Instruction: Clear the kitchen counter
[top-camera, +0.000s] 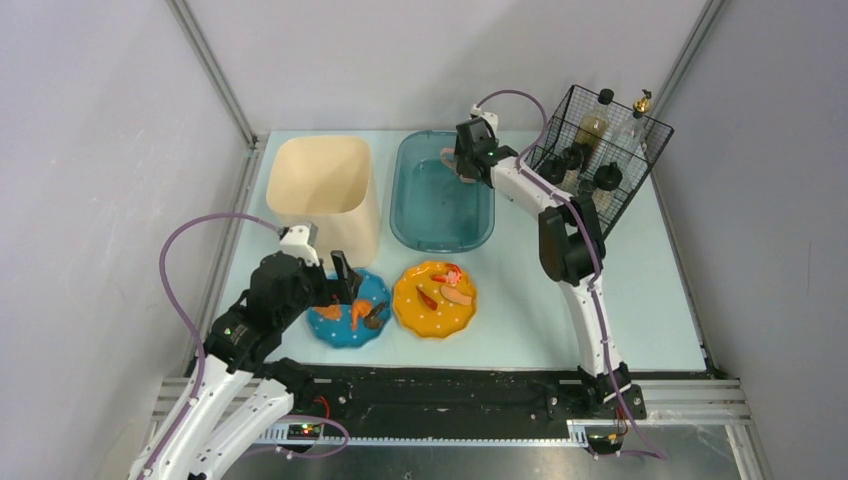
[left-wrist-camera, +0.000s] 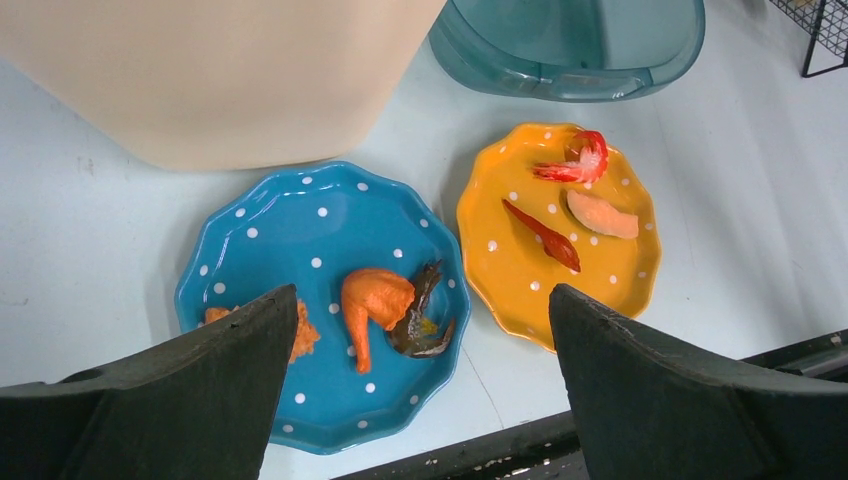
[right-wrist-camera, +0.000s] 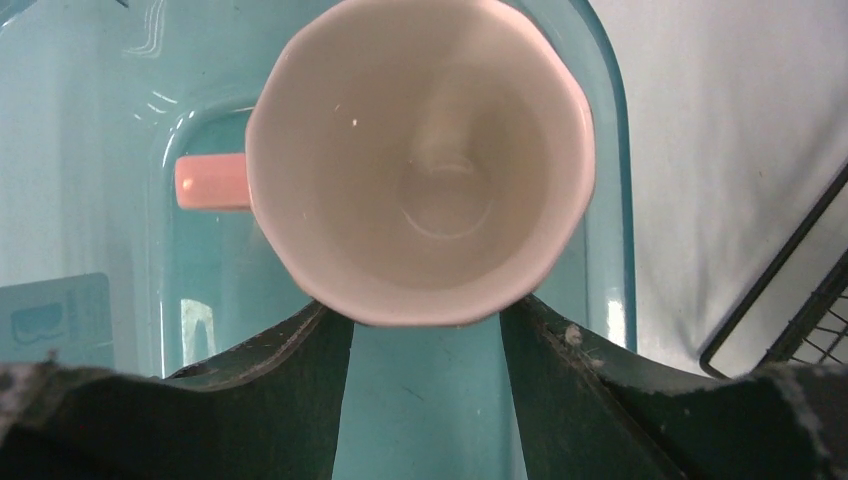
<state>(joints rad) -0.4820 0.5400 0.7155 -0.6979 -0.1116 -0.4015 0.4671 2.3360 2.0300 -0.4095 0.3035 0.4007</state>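
Left end effector (left-wrist-camera: 420, 300) is spread wide with nothing in it, hanging over the blue dotted plate (left-wrist-camera: 300, 230). That plate sits right beside the orange plate (left-wrist-camera: 500, 265), near the front of the pale blue worktop (top-camera: 650, 290). Right end effector (right-wrist-camera: 425, 318) is clamped on a pinkish mug (right-wrist-camera: 420, 160) above the teal basin (right-wrist-camera: 100, 200). There's a sticker (right-wrist-camera: 55, 320) in the basin, print too blurry to read.

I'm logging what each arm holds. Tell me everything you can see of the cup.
The cup is pale and glossy like ceramic, with a faceted rim and a pink handle pointing left in the right wrist view. Seen mouth-on, it looks empty. The right gripper clamps it between its fingers over the teal basin. Whether it touches the basin cannot be told.
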